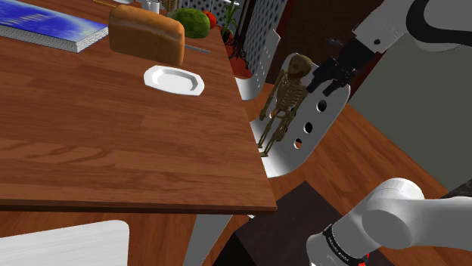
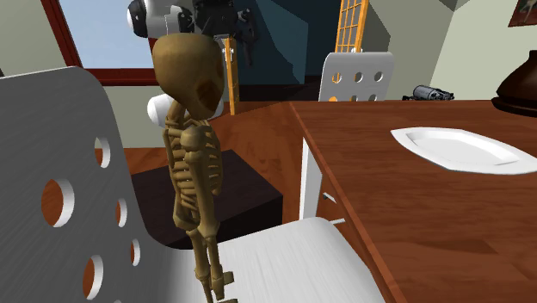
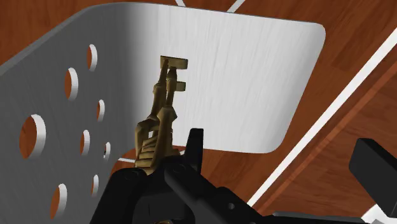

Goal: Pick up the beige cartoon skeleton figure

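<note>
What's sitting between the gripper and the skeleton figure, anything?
Nothing visible. The open gripper is right by the head of the skeleton figure, which lies just outside one finger rather than between the two. The chair backrest stands close beside the figure and could crowd a finger going in on that side.

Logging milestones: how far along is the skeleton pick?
Done: approach; the end effector is up beside the skeleton figure, at its skull. In hand: lining up; fingers open, and the figure appears beside one finger, not between them. Left: close on it and lift; its feet are on the white chair seat.
</note>
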